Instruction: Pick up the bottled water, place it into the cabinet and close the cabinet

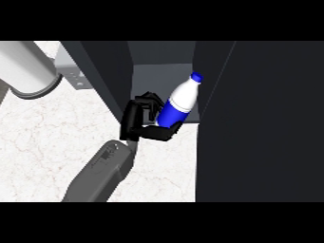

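The water bottle [180,100] is white with a blue label and blue cap. It tilts with its cap pointing up and right, in the mouth of the dark cabinet [161,71]. My left hand [138,121] is shut on the bottle's lower part, with fingers on its left side and the thumb under its base. The bottle's bottom end is hidden by the hand. The grey forearm comes in from the lower left. The cabinet's door [270,118] stands open and fills the right side of the view. My right hand does not show.
A large white cylinder [20,66] lies at the upper left on the white marble counter [45,142]. A small grey fitting [77,76] sits beside the cabinet's left wall [105,76]. The open door hides whatever lies to the right.
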Tool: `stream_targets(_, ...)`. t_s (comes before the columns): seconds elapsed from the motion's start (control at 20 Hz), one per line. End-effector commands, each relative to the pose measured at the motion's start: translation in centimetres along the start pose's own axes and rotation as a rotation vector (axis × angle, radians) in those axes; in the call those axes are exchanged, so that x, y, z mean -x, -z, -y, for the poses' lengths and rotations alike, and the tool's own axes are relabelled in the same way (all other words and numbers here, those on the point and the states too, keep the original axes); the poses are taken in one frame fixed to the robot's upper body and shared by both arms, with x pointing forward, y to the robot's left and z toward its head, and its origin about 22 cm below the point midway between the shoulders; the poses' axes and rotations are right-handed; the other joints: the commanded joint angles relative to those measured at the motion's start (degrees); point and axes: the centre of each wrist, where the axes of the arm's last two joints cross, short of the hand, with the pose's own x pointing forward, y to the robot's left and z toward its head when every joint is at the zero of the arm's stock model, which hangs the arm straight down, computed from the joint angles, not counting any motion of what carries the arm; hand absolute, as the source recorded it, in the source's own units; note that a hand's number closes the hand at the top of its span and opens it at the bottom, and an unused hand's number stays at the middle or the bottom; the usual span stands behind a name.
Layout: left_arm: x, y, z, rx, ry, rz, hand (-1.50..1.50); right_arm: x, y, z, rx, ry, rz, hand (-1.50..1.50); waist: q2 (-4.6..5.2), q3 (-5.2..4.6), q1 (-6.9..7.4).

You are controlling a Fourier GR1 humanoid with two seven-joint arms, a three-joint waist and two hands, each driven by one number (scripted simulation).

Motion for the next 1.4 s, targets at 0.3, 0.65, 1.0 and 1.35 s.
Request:
stream_targets(0.3, -3.3, 6.2, 1.2, -0.095, 0.024, -0.096, 1.50, -1.5, 0.1, 0.8, 0.001, 0.052, 0.058, -1.50, 0.67, -0.01, -1.24)
stream_targets(0.65, -2.8, 7.9, 0.0, -0.253, 0.160, -0.112, 1.50, -1.5, -0.3, 1.4, 0.003, 0.044, 0.062, -1.50, 0.97, 0.01, -1.56)
stream_targets(1.0, -3.2, 9.3, -0.4, -0.358, 0.515, -0.051, -1.50, -1.7, 0.2, 1.3, -0.020, 0.029, 0.073, -1.50, 1.32, 0.02, -1.52)
stream_targets(1.35, -3.2, 9.9, -2.8, -0.424, 0.563, -0.045, -1.50, -1.7, -0.7, 1.6, -0.048, 0.029, 0.066, -1.50, 1.38, -0.06, -2.64)
